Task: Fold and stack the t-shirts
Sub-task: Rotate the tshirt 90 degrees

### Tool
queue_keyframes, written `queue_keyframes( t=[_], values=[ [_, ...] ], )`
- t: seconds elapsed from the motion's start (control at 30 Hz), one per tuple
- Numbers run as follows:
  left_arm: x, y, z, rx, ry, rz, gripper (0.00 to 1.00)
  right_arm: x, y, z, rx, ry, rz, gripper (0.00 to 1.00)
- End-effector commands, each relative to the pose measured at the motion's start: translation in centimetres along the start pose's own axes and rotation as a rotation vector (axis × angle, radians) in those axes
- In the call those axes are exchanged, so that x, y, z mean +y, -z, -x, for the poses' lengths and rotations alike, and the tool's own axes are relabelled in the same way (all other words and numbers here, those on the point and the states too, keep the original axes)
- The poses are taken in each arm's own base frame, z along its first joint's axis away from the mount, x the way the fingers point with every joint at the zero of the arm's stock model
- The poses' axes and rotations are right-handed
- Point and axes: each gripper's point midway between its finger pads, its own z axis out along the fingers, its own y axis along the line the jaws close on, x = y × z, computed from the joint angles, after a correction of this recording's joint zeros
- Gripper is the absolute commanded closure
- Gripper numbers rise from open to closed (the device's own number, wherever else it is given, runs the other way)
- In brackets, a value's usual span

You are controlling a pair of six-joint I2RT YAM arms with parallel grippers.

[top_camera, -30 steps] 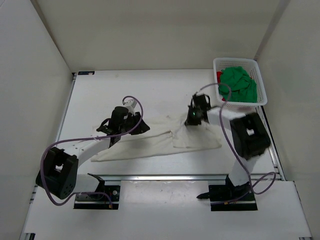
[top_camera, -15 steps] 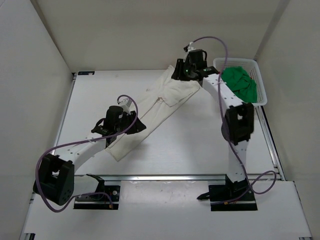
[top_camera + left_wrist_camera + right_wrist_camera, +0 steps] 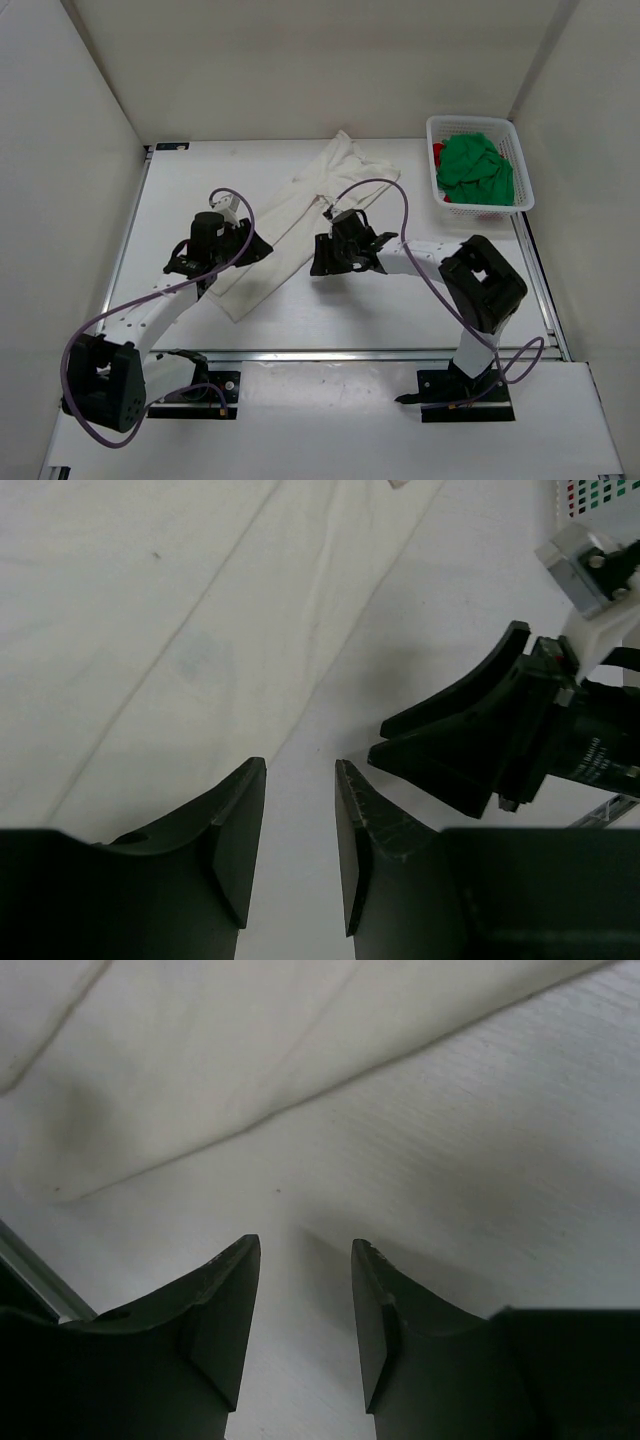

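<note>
A cream-white t-shirt (image 3: 300, 200) lies in a long diagonal strip from the back middle of the table to the front left. It fills the upper left of the left wrist view (image 3: 180, 610) and the top of the right wrist view (image 3: 250, 1040). My left gripper (image 3: 262, 250) (image 3: 300, 765) is open at the shirt's right edge, with only bare table between its fingers. My right gripper (image 3: 318, 258) (image 3: 306, 1242) is open over bare table just right of the shirt, facing the left one. A green t-shirt (image 3: 475, 168) and a bit of a red t-shirt (image 3: 438, 152) lie in the basket.
The white mesh basket (image 3: 470, 121) stands at the back right corner, and its corner shows in the left wrist view (image 3: 590, 495). White walls close in the table on three sides. The right gripper's fingers (image 3: 450, 750) show close in front of the left wrist camera.
The right gripper carried the shirt's end to the back of the table, let go, opened and came down to the middle. The shirt swung from lying crosswise to a diagonal. The left arm shifted slightly left.
</note>
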Motion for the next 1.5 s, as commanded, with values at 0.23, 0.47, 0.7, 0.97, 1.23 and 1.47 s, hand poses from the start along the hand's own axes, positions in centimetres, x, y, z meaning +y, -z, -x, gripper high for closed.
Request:
queue_keyframes(
  t=[0.23, 0.47, 0.7, 0.97, 1.23, 1.47],
  values=[
    [0.1, 0.7, -0.1, -0.024, -0.027, 0.005, 0.54, 0.5, -4.8, 2.9, -0.098, -0.175, 0.05, 0.59],
    [-0.1, -0.1, -0.9, 0.011, -0.047, 0.012, 0.55, -1.3, -6.4, 1.4, -0.052, -0.25, 0.06, 0.86],
    [-1.1, -1.2, -2.5, 0.064, -0.072, 0.01, 0.54, -8.5, -0.2, 1.2, -0.106, -0.302, 0.015, 1.0],
    [-0.9, -2.2, -4.5, 0.133, -0.108, 0.036, 0.53, -10.0, 3.8, 1.3, -0.112, -0.227, -0.039, 0.85],
    [2.6, -0.4, -5.3, 0.113, -0.175, 0.191, 0.52, -9.2, 4.1, -4.2, -0.032, -0.283, 0.008, 0.8],
    [4.6, 0.0, -8.6, 0.194, -0.169, 0.226, 0.49, -12.4, 6.5, -4.4, -0.089, -0.332, -0.031, 1.0]
  ],
)
